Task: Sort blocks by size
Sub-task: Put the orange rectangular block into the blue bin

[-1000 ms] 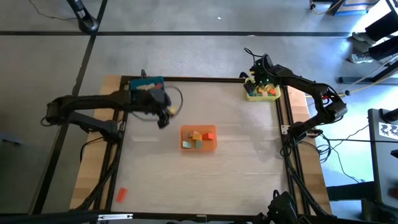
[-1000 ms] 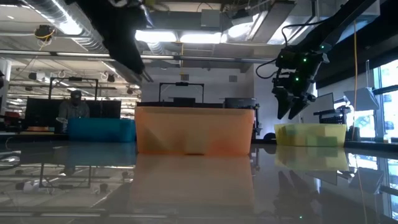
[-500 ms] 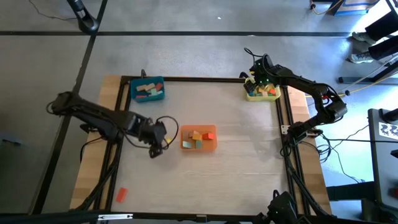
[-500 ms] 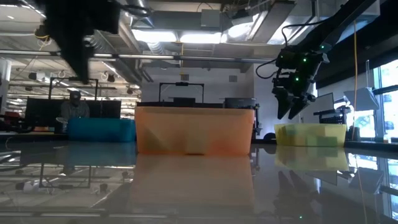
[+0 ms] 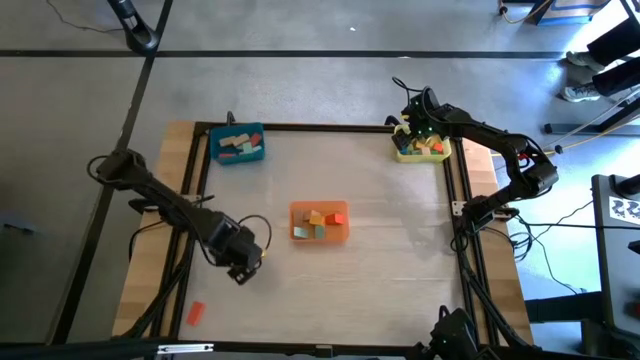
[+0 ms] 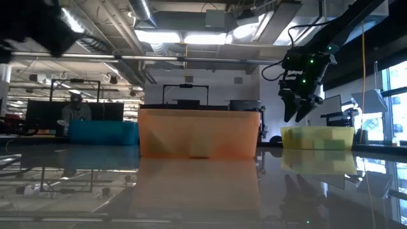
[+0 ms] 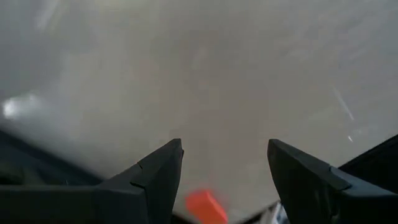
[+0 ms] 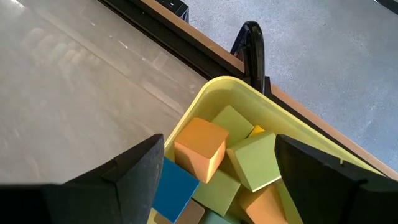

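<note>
Blocks of several colours lie in three trays: an orange tray (image 5: 319, 221) mid-table, a blue tray (image 5: 238, 144) at the far left and a yellow tray (image 5: 421, 146) at the far right. One red-orange block (image 5: 195, 312) lies alone on the pale tabletop at the near left; in the left wrist view this block (image 7: 205, 206) shows between the fingers, well beyond them. My left gripper (image 5: 240, 268) hangs open and empty above the bare table, left of the orange tray. My right gripper (image 8: 219, 138) hangs open and empty over the yellow tray's blocks (image 8: 200, 149).
A black frame (image 5: 320, 128) runs around the tabletop. Bare tabletop lies between the trays and toward the near edge. In the low view a person (image 6: 74, 108) sits at a desk in the room behind the table.
My left gripper has swung from beside the blue tray toward the table's near edge and gone down, turning as it went. It stays open and empty. My right gripper has kept still.
</note>
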Motion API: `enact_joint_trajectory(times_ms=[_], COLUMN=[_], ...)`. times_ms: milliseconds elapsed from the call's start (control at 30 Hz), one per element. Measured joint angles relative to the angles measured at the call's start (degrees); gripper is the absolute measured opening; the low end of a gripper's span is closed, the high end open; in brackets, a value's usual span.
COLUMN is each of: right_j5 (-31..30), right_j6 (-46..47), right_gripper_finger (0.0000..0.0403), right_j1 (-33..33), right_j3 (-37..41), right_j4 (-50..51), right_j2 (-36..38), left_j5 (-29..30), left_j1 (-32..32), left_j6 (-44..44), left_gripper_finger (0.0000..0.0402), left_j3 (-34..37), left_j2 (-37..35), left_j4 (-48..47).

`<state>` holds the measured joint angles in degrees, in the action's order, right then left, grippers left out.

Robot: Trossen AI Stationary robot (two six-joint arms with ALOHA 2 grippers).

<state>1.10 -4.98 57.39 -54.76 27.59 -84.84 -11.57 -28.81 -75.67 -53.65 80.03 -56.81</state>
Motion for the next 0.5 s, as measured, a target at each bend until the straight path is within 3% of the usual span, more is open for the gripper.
enact_joint_trajectory(times_ms=[200, 500], right_j5=[0.0, 0.0], right_j6=[0.09, 0.18], right_gripper_finger=[0.0303, 0.0303], right_j1=[-0.02, -0.04], right_j3=[0.0, 0.0], right_j4=[0.02, -0.02], right_j2=[0.0, 0.0], left_j5=[-7.67, -13.5], left_j1=[-5.12, -11.35], left_j6=[-13.42, -28.35], left_gripper_finger=[0.0224, 0.0224], left_j3=[0.0, 0.02], left_j2=[4.03, 8.04], left_j4=[-0.02, 4.59])
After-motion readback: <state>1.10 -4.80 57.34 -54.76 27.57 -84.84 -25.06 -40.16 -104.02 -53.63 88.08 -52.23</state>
